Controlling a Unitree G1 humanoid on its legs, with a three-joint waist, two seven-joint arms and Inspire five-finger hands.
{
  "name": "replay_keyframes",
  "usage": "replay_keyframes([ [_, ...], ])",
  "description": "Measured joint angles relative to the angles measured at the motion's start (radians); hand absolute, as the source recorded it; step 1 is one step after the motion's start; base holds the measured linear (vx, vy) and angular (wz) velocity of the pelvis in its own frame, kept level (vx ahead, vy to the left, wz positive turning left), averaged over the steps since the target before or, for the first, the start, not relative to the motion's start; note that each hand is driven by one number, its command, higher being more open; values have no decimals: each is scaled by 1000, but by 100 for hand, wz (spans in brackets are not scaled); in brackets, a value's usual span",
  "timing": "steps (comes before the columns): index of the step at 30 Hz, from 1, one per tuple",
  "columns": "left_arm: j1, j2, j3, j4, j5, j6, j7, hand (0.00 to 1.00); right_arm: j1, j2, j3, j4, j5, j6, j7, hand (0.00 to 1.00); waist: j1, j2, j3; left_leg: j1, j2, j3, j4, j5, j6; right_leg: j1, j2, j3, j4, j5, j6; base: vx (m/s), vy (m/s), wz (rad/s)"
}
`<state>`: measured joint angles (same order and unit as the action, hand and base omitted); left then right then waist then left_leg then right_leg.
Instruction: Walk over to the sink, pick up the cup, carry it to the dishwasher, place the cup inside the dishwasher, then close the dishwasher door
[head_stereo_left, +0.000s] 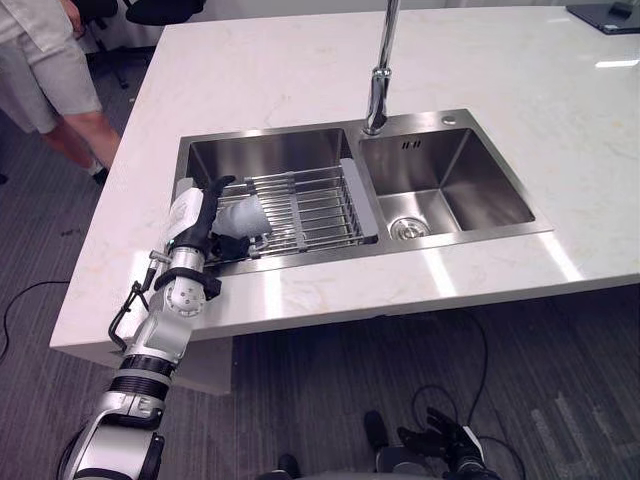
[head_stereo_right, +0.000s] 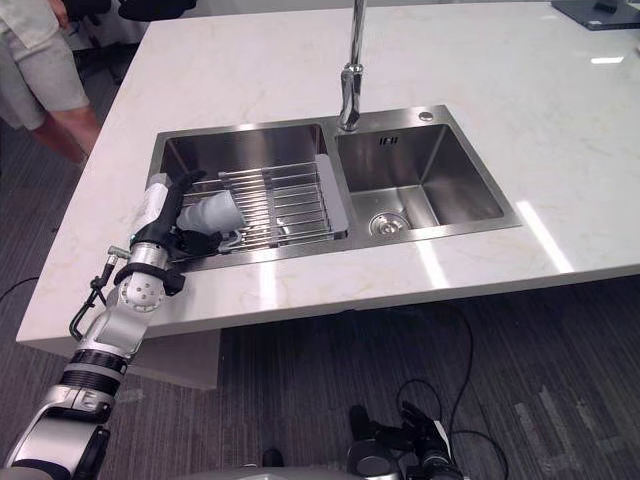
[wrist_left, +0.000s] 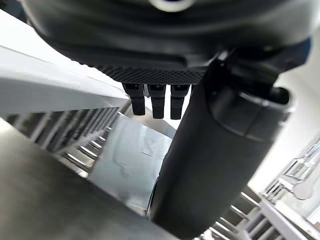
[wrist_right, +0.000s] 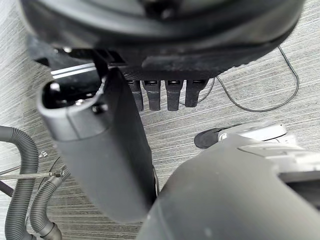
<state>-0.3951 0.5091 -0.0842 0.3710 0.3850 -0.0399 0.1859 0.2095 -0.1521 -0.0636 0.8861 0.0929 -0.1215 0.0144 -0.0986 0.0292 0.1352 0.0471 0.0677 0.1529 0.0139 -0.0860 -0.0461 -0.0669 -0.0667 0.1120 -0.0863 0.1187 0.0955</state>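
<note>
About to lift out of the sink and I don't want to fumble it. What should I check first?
1. Left hand at the cup: ok.
2. Grip firm on cup: not ok.
3. Cup rests on the wire rack in the sink, left basin: ok.
4. Tap off to the side of the lift path: ok.
5. Right hand open, hanging low: ok.
6. Person standing by the counter's far left corner: ok.

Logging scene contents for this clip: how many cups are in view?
1. A pale grey cup lies on its side on the metal wire rack in the steel sink's left basin, at the left hand. The rack could hide others.
</note>
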Motion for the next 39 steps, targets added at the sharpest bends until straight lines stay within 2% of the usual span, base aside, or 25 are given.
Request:
replay_keyframes([
  [13, -28, 57, -17, 46, 87, -10, -63, 90, 0, 0, 0, -2, 0, 0, 7, 90, 2, 0, 1, -1, -1, 4, 3, -2, 1, -3, 0, 7, 0, 1, 0, -15, -11, -1],
  [17, -76, 109, -82, 89, 129, -10, -90, 90, -1, -1, 0, -8, 0, -1, 10, 90, 1, 0, 6, -3, -2, 21, 3, -4, 2, -13, 0, 22, 0, 5, 1, -18, -16, -10],
  [25, -168, 127, -155, 121, 196, -21, -140, 90, -9, -2, 1, -18, 1, -5, 16, 90, -6, 1, 33, -5, -6, 37, 4, -6, 5, -23, -1, 36, 0, 10, 2, -17, -14, -7],
  [27, -193, 151, -201, 123, 219, -27, -145, 90, -10, -2, 1, -20, 1, -5, 20, 90, -11, 1, 33, -5, -6, 39, 4, -7, 5, -25, 0, 38, 0, 10, 2, -13, -20, -5],
  [28, -212, 153, -217, 135, 233, -32, -147, 30, -10, -2, 1, -20, 1, -5, 21, 90, -12, 1, 34, -5, -6, 42, 5, -9, 6, -26, -1, 41, 0, 10, 2, -15, -17, -5],
  [39, -260, 172, -250, 152, 243, -44, -166, 30, -26, -5, 3, -19, 1, -5, 22, 90, -33, 8, 44, -6, -9, 54, 24, -25, 7, -26, -3, 47, -1, 11, 3, -11, -12, -4],
])
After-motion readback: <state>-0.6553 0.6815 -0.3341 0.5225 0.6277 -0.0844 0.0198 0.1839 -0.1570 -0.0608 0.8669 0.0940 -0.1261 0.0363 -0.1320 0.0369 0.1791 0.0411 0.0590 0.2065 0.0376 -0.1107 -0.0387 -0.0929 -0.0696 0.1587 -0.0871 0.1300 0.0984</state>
